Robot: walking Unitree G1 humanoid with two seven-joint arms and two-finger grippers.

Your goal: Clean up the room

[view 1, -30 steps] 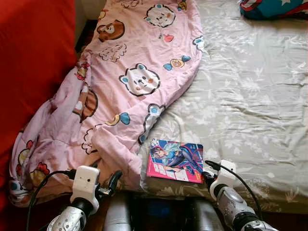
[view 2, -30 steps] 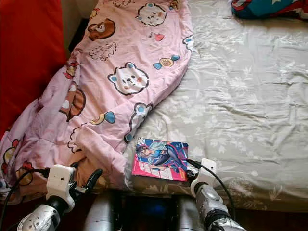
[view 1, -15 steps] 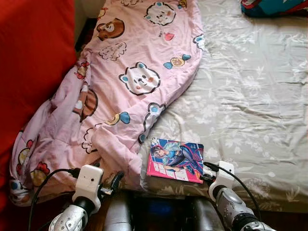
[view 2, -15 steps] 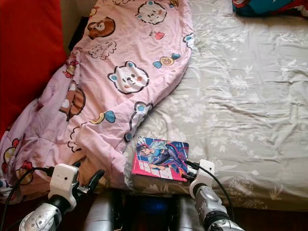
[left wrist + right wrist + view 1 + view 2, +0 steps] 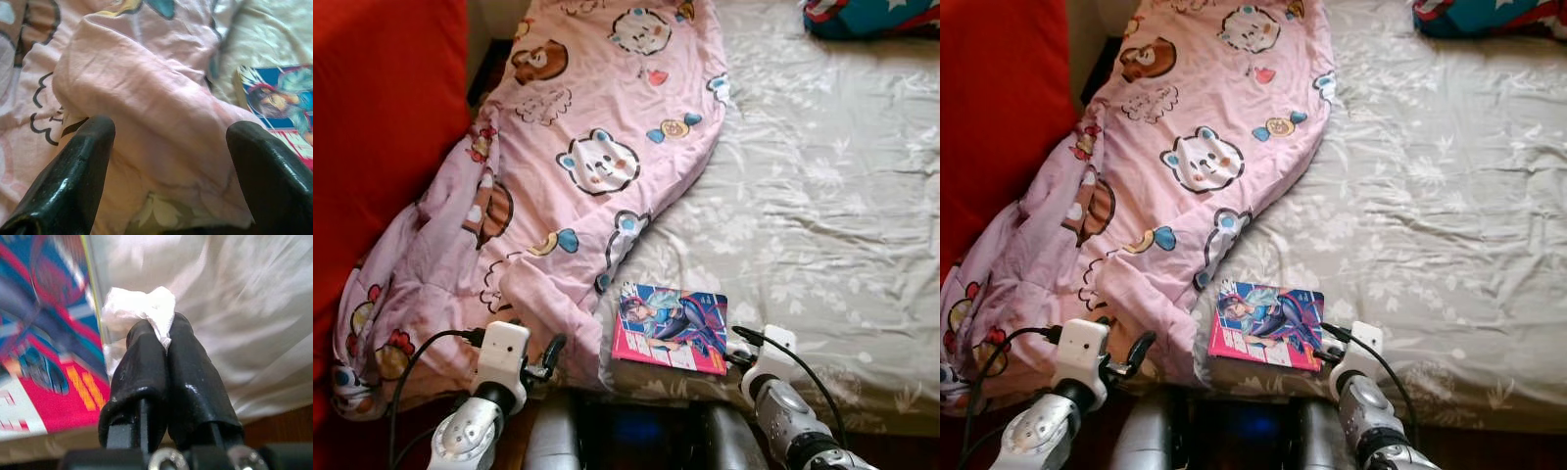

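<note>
A pale pink blanket [image 5: 558, 186] printed with cartoon bears lies at ten o'clock. The bed sheet [image 5: 822, 196] is grey-beige with white flowers. The comic book [image 5: 671, 327] cover is magenta and blue.

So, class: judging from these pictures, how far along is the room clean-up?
Little looks done. In hand: the right gripper is shut on a crumpled white tissue beside the comic book at the bed's near edge. The left gripper is open at the pink blanket. Left: the book on the grey floral sheet and the bunched blanket.
</note>
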